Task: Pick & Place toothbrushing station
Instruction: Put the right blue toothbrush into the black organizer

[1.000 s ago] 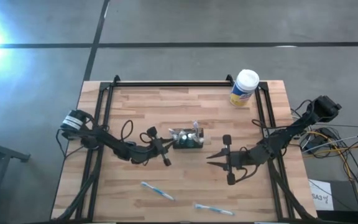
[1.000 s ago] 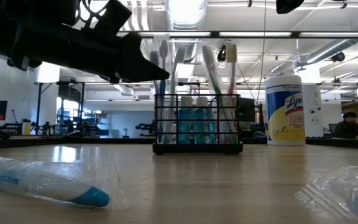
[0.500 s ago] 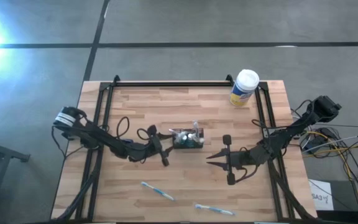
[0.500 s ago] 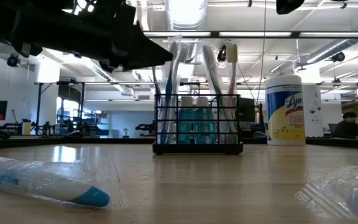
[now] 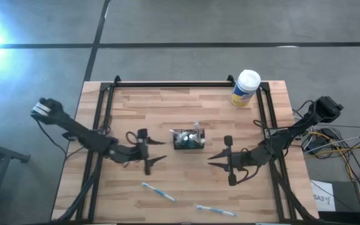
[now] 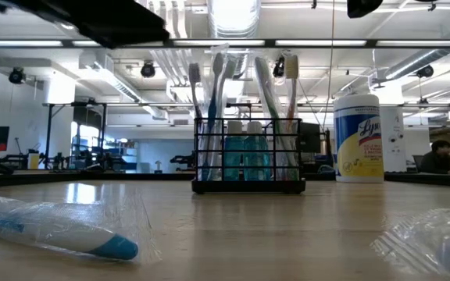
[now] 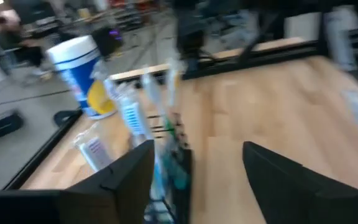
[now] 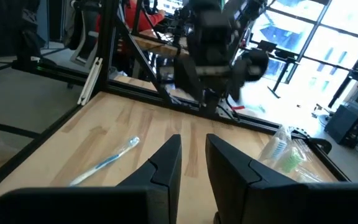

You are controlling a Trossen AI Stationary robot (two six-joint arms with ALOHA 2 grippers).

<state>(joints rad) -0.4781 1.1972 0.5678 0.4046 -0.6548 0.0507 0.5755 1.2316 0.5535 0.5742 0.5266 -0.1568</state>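
Observation:
The toothbrushing station point(image 5: 188, 140), a small black wire holder with several toothbrushes upright in it, stands on its base at the table's middle, and its bars show in the low view point(image 6: 248, 156). My left gripper point(image 5: 163, 150) is open just left of it, fingers pointing at it and clear of it. In the left wrist view the station point(image 7: 163, 155) shows blurred ahead of my left gripper point(image 7: 197, 146). My right gripper point(image 5: 209, 157) waits to the station's near right. Its fingers point(image 8: 193, 140) have a narrow gap with nothing in it.
A yellow canister with a white cap point(image 5: 245, 87) stands at the far right corner. Two wrapped toothbrushes lie near the front edge point(image 5: 159, 192) point(image 5: 212, 209). Black rails point(image 5: 167, 84) frame the table's far and side edges.
My left gripper has opened and drawn back from the station toward the table's left edge. The station has stayed in place with its toothbrushes upright.

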